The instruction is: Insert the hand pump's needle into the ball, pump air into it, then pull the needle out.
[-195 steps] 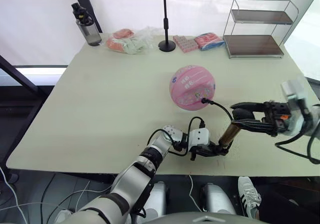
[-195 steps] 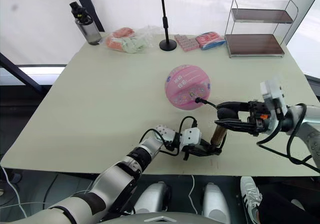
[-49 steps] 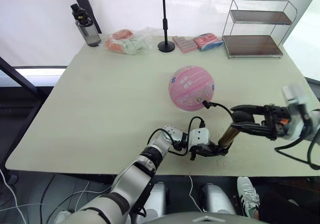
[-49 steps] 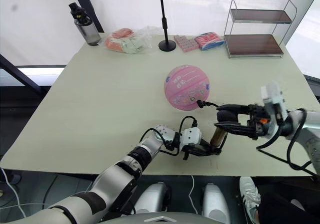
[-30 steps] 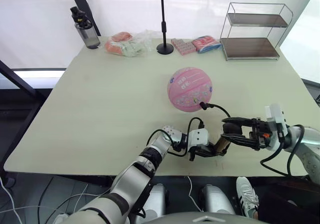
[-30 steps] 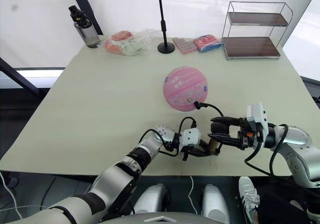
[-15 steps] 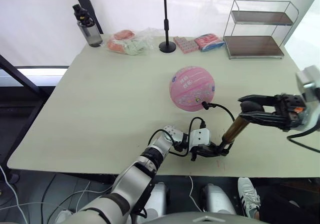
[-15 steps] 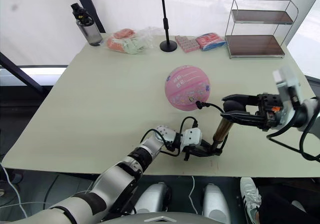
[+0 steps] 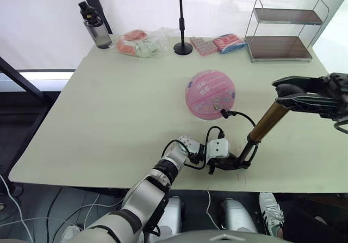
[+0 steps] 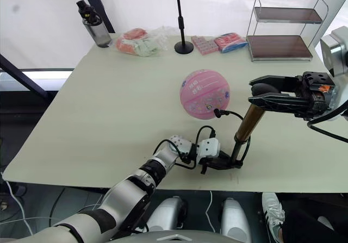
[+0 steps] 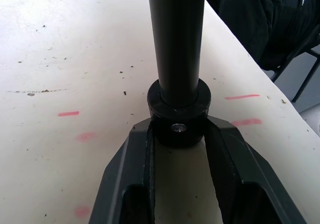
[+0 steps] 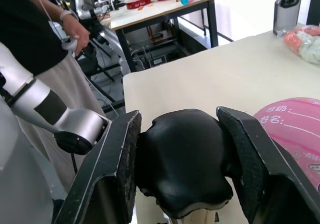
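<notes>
Now upstroke: right claw [image 10: 255, 93] has pulled T-handle [image 12: 184, 166] up since 0.5 s ago.
Left claw [image 9: 237, 163] clamps hand pump [image 9: 265, 124] base on table [image 9: 109, 112]; needle [image 9: 223, 112] in ball [image 9: 210, 94]; pumping underway.

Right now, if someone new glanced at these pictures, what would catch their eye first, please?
The pink ball at the middle of the table, with the needle at its near side and the black hose curving away. Next, the hand pump, standing upright near the front edge: the left gripper clamps its base, and the right gripper grips the black T-handle, raised high.
</notes>
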Tool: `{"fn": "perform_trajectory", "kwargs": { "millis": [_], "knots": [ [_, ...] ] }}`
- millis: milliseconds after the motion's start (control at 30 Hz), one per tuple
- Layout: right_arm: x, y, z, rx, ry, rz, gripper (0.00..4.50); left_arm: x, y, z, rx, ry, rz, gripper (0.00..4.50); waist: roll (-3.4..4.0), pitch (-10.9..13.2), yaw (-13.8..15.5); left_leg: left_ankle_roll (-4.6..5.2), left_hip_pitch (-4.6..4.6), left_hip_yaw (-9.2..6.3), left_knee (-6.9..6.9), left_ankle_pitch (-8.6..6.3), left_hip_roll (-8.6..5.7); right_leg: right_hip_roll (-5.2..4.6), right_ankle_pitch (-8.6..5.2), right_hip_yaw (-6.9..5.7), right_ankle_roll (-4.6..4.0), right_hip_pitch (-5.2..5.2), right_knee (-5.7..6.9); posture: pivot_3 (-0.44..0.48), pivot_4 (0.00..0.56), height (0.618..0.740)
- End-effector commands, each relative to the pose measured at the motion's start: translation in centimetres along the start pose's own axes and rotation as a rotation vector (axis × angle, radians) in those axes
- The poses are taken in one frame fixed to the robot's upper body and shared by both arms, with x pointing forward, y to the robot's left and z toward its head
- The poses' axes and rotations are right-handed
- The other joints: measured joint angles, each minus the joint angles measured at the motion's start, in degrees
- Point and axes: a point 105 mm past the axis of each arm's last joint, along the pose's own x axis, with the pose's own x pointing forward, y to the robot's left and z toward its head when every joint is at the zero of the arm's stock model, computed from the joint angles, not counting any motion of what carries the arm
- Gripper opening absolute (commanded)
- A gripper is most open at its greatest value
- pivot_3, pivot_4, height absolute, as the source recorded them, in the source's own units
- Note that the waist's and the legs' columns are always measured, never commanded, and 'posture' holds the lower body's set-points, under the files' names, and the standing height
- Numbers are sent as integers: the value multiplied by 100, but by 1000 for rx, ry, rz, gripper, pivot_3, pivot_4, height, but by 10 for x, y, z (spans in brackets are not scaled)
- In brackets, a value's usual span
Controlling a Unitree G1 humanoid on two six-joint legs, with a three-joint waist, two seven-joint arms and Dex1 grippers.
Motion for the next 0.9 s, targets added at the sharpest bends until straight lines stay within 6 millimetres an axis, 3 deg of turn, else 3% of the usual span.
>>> {"fn": "perform_trajectory", "kwargs": {
  "millis": [33,267,500,900],
  "knots": [
    [-6,8,17,-128,-32,-6,1917,0,-19,-30,-83,98,-56,1156,0,0,-2,0,0,0,0,0,0,0,0,0,0,0,0,0,150,740],
    [-4,-12,-36,-124,88,-83,1917,-1,-20,-30,-82,102,-58,1156,-13,-13,-13,0,20,-1,1,0,-4,11,0,-2,1,16,3,0,150,740],
    [8,-7,-93,-44,145,-38,1917,-3,-18,-30,-80,105,-51,1156,-59,-50,-33,0,58,-1,-2,0,7,23,-1,1,-2,50,0,0,150,740],
    [13,-12,-167,3,209,-95,1917,-3,-18,-31,-80,108,-51,1156,-60,-51,-32,0,83,3,-9,0,7,25,-3,5,-3,68,-1,0,150,740]
  ]
}}
